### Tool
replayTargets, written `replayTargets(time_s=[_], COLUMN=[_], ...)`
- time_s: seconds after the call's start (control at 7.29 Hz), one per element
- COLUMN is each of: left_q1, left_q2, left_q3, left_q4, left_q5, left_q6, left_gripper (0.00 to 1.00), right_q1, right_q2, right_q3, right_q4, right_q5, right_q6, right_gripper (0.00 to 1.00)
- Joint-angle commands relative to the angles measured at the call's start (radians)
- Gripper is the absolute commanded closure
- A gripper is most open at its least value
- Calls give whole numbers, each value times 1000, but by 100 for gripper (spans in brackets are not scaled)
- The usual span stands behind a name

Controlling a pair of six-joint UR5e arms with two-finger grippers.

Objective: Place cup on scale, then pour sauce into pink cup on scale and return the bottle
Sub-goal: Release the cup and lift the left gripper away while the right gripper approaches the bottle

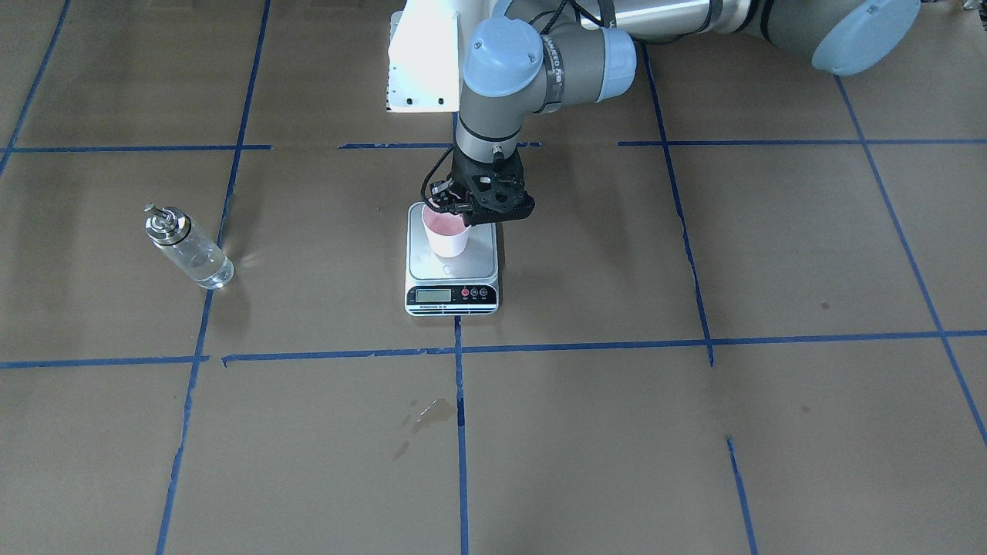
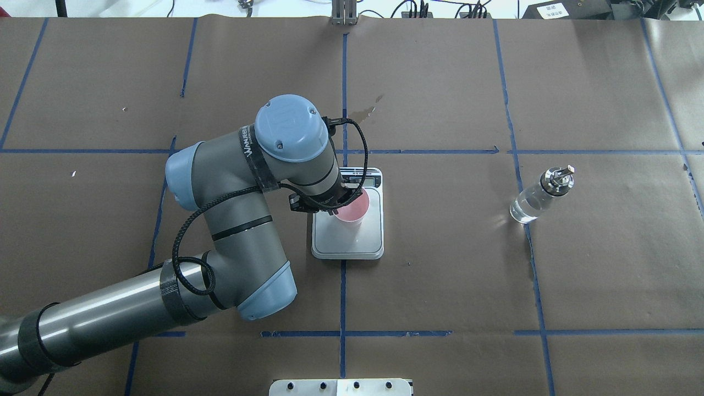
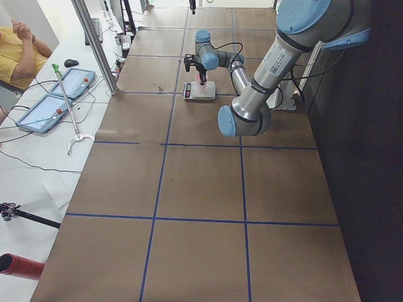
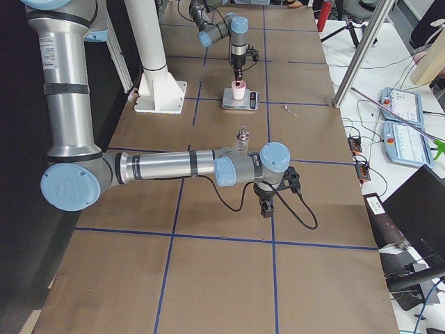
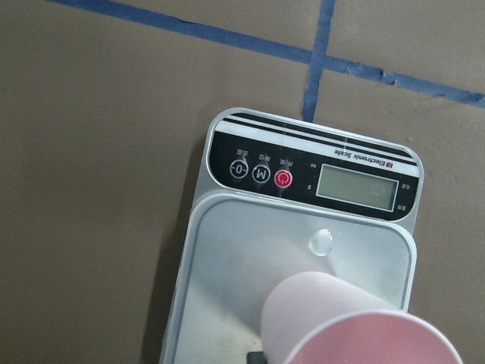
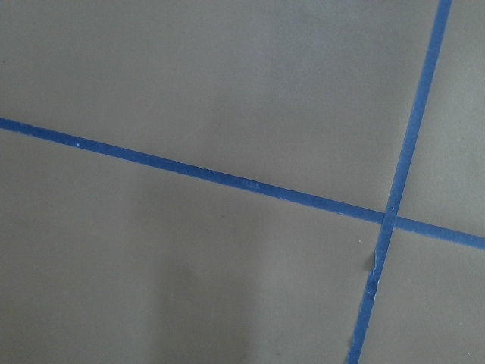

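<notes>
A brown paper-covered table is marked into squares by blue tape lines. Near its middle sits the scale, its black display strip facing away from the robot.

The cup stands upright on the steel platform, toward the robot's end of it, with the pink inside showing. The left gripper points straight down, with its black fingers at the cup's rim. In the front-facing view they sit at the rim's 1 o'clock edge. Whether the fingers pinch the rim or have let go cannot be told.

The left wrist view shows the LCD at 12 o'clock from the cup, but no reading can be made out. A red button sits at 9 o'clock from the LCD. A small clear droplet lies on the platform between the display strip and the cup.

The bottle stands on the table well apart from the scale, at 9 o'clock from it in the front-facing view. Its metal pourer cap is on, and clear sauce sits in its lower part.

The right gripper hangs over bare paper, at 6 o'clock from the bottle in the right side view. It holds nothing, but whether its fingers are open or closed cannot be judged.

A pale stain marks the paper at 6 o'clock from the scale.
</notes>
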Motion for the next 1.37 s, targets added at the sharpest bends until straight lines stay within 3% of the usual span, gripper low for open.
replayTargets(time_s=[0.0,0.27,0.55,0.96,1.1,1.23], left_q1=[1,0,-9,-129,-170,-198], left_q2=[4,7,60,172,227,266], left_q3=[1,-39,-175,-299,-336,-338], left_q4=[-1,-1,-1,-3,-6,-8], left_q5=[0,-1,-3,-11,-14,-14], left_q6=[0,8,20,143,237,297], left_gripper=[66,42,39,37,35,34], right_q1=[0,-5,-32,-138,-179,-234], right_q2=[0,0,2,-44,-55,-94], right_q3=[0,6,43,277,328,366], right_q4=[0,0,0,5,57,215], right_q5=[0,3,6,0,-2,-20], right_q6=[0,2,33,282,326,535], right_gripper=[0,0,0,0,0,0])
